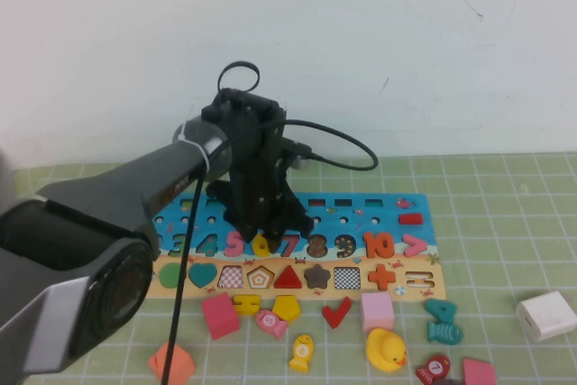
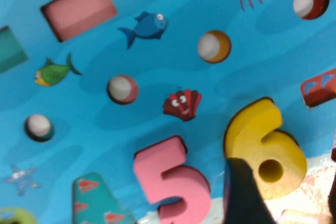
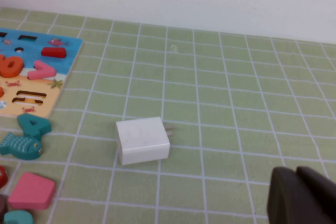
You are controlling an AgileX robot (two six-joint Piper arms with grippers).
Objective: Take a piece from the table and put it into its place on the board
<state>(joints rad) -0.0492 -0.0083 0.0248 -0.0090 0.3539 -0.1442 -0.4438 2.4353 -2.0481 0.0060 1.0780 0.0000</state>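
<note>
Green gridded bench (image 1: 505, 196) carries your board (image 1: 397, 205); from the high view, the left pincer (image 1: 263, 230) sits directly over the yellow 6 (image 1: 262, 244) in the number row, between 5 and 7. One duck (image 1: 386, 349), one white charger (image 1: 546, 315).

Left wrist: your 6 (image 2: 268, 148) lies on the blue board beside one pink 5 (image 2: 170, 179), a dark finger (image 2: 244, 195) overlapping it; jaws partly open, whether closing cannot be told.

Right wrist: right pincer (image 3: 304, 195) appears clenched near the charger (image 3: 143, 140).

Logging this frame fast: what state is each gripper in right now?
Left gripper: over the board, at the yellow 6; jaws partly open, whether closing cannot be told.
Right gripper: above the table, holding nothing; jaws look shut.
</note>
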